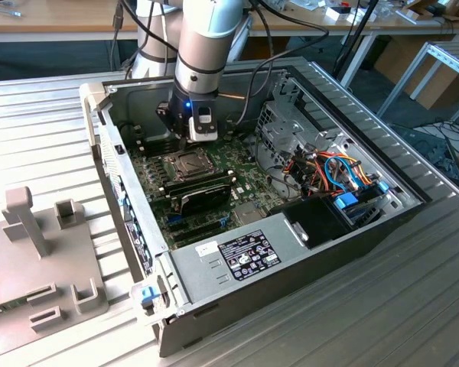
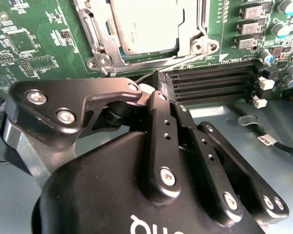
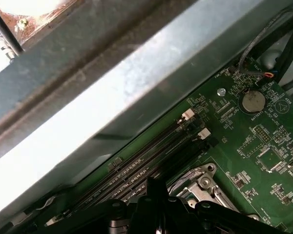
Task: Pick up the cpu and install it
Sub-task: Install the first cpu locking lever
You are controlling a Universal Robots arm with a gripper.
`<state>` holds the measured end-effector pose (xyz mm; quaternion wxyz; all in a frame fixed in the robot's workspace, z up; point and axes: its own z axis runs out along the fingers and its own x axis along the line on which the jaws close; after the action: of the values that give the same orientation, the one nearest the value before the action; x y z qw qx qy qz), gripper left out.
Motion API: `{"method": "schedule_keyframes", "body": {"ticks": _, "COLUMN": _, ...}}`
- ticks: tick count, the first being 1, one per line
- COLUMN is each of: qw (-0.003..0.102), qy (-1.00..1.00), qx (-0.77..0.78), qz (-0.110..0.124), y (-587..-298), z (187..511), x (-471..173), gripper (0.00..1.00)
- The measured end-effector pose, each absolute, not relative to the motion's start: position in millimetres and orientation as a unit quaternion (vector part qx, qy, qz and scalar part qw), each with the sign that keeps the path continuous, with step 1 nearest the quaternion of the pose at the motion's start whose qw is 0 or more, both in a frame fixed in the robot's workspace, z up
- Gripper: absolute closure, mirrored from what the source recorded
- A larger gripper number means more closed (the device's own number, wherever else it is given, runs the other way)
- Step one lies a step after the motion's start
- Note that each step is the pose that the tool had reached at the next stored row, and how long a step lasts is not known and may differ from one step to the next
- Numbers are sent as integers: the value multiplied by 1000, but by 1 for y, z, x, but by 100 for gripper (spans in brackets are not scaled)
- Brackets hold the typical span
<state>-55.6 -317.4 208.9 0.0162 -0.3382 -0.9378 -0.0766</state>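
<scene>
The hand (image 2: 158, 80) is seen in the second wrist view with its black fingers (image 2: 163, 141) pressed together to a single tip; nothing is pinched between them. The tip is placed just above the black memory slots (image 2: 212, 80), close beside the socket frame (image 2: 146, 34).

The cpu (image 2: 144, 24) is observed seated inside the socket frame, its dull silver-grey top facing up and bordered by the frame's metal rim on the sides that can be seen. A thin wire lever is noted running along the frame's edge nearest the memory slots. The cpu is not touched by the hand.

In the exterior view, the arm (image 1: 206, 46) is seen reaching down into the open computer case (image 1: 291, 252), with the hand (image 1: 191, 141) held just beyond the far edge of the socket frame (image 1: 185, 162) on the green motherboard (image 1: 237, 172).

In the first wrist view, the memory slots (image 3: 151, 161) are recorded lying between the socket frame (image 3: 200, 183) and the case's grey metal wall (image 3: 112, 97). A round coin cell (image 3: 252, 101) is seen on the motherboard, well apart from the socket frame.

The case rests on a ribbed metal counter (image 1: 382, 306).
</scene>
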Motion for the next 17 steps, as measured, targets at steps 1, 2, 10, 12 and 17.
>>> {"method": "schedule_keyframes", "body": {"ticks": 1, "qw": 16, "qy": -938, "qx": -338, "qz": -75, "y": -317, "z": 209, "x": -56, "gripper": 89}}
{"method": "schedule_keyframes", "body": {"ticks": 2, "qw": 15, "qy": -938, "qx": -337, "qz": -74, "y": -317, "z": 208, "x": -56, "gripper": 89}}
{"method": "schedule_keyframes", "body": {"ticks": 10, "qw": 14, "qy": -949, "qx": -308, "qz": -64, "y": -318, "z": 207, "x": -55, "gripper": 89}}
{"method": "schedule_keyframes", "body": {"ticks": 12, "qw": 14, "qy": -949, "qx": -308, "qz": -64, "y": -317, "z": 206, "x": -55, "gripper": 89}}
{"method": "schedule_keyframes", "body": {"ticks": 17, "qw": 14, "qy": -949, "qx": -308, "qz": -65, "y": -317, "z": 205, "x": -54, "gripper": 89}}
